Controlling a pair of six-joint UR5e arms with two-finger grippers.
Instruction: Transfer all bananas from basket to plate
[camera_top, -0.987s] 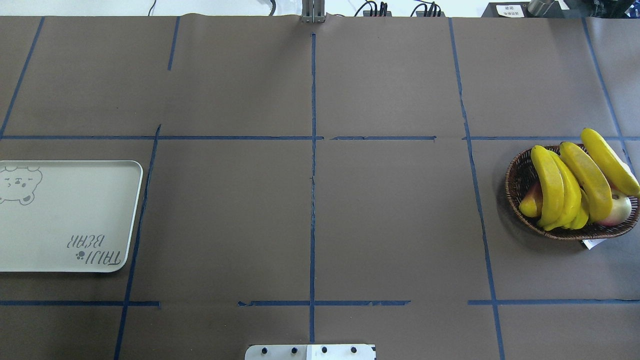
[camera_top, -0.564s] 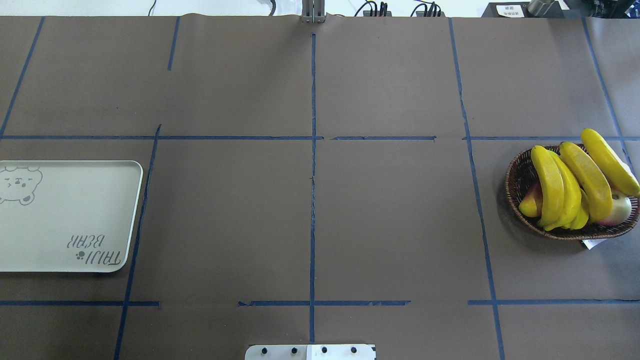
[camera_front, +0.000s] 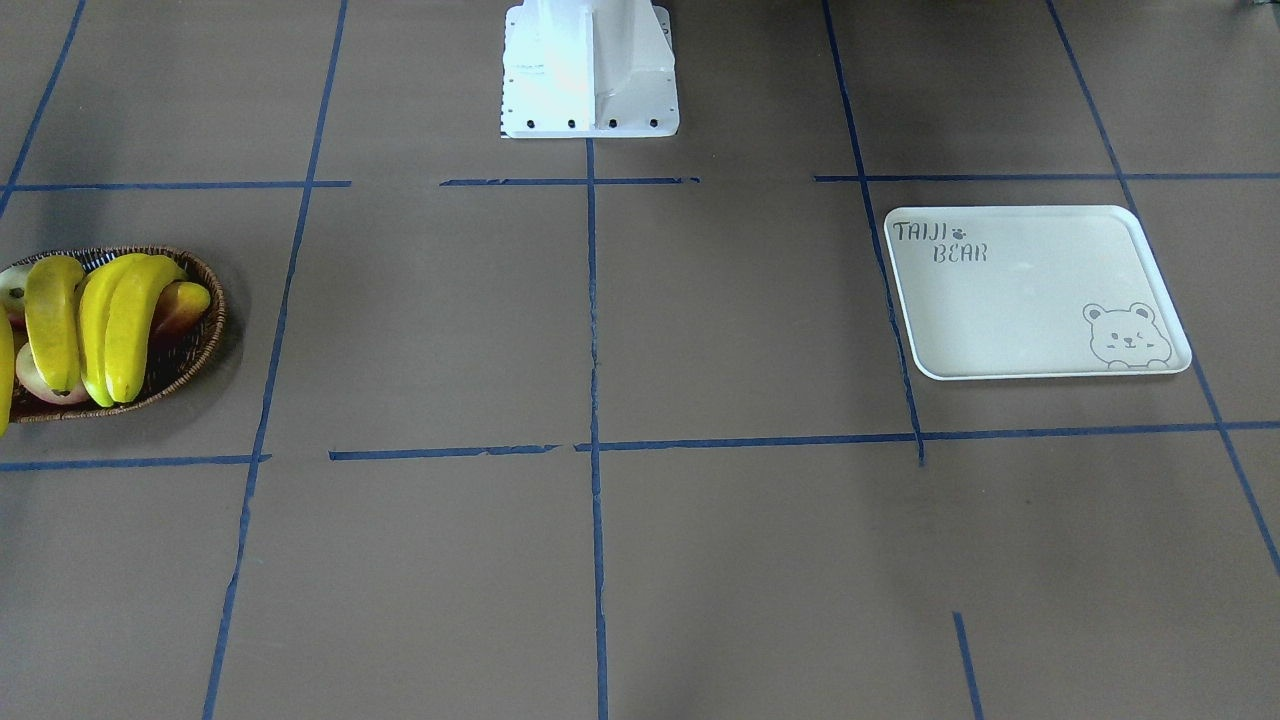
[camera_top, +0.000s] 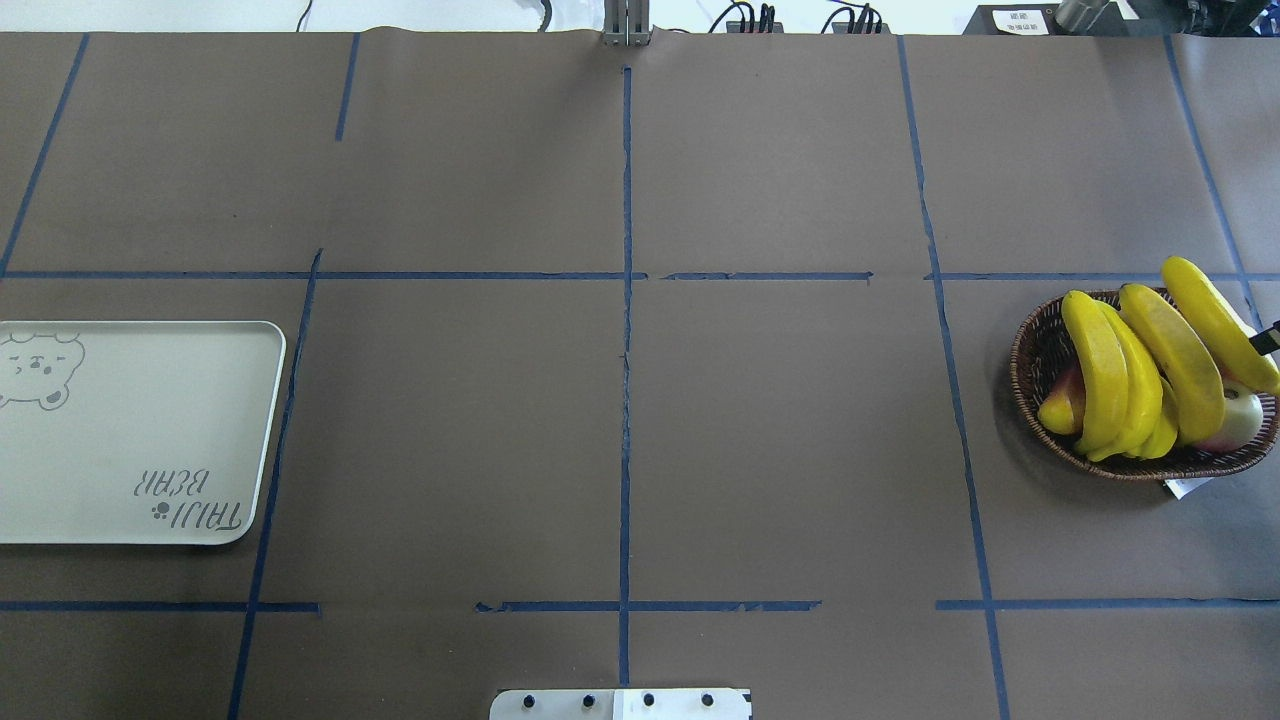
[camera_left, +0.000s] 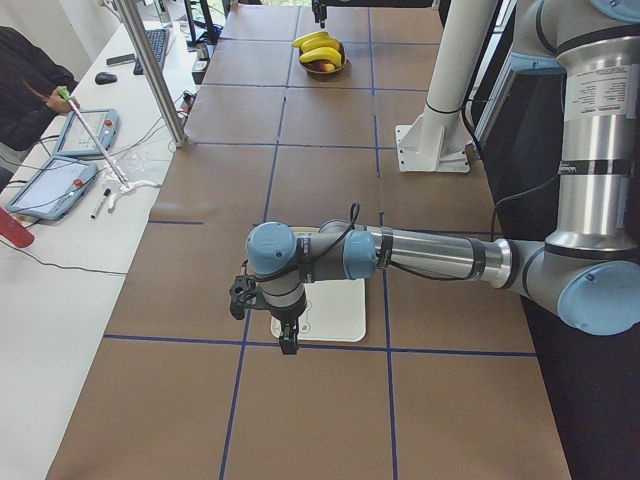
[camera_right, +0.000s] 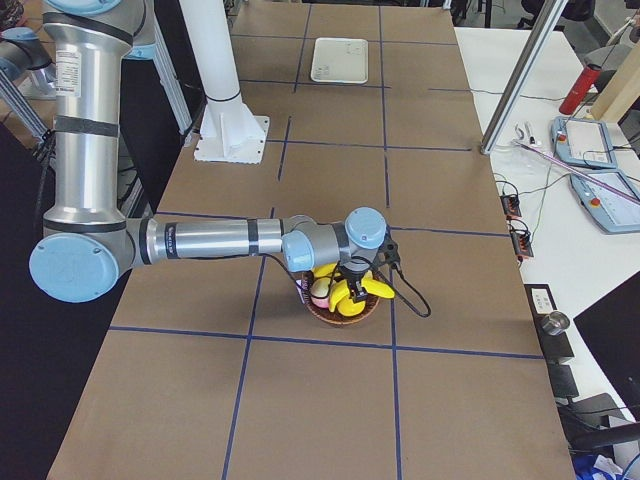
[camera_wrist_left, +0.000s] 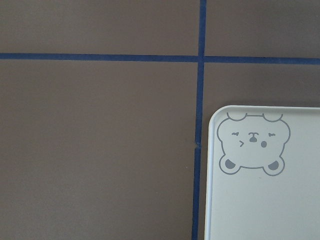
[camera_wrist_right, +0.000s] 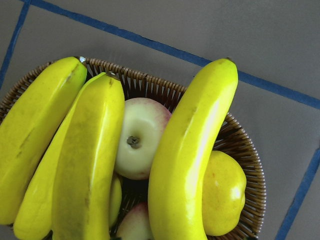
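Note:
Several yellow bananas (camera_top: 1175, 360) lie across the brown wicker basket (camera_top: 1020, 370) at the table's right edge, also close up in the right wrist view as bananas (camera_wrist_right: 185, 160) over the basket rim (camera_wrist_right: 250, 165). My right gripper (camera_right: 352, 283) hangs just above them. Only a dark sliver of it (camera_top: 1266, 340) reaches the overhead view, so I cannot tell if it is open or shut. The cream plate (camera_top: 140, 430) with the bear drawing lies bare at far left. My left gripper (camera_left: 288, 343) hovers over the plate's (camera_left: 335, 310) corner, and I cannot tell its state.
A pale apple (camera_wrist_right: 137, 145) and a round yellow fruit (camera_wrist_right: 225, 195) sit under the bananas. A white tag (camera_top: 1185, 487) pokes out beside the basket. The robot's white base (camera_front: 590, 70) stands at the table's middle edge. A person sits at a side table (camera_left: 60, 180) with tablets.
A dark tip of my right gripper has come into the overhead view at the right edge, over the outermost banana. Bananas, basket and plate have not moved.

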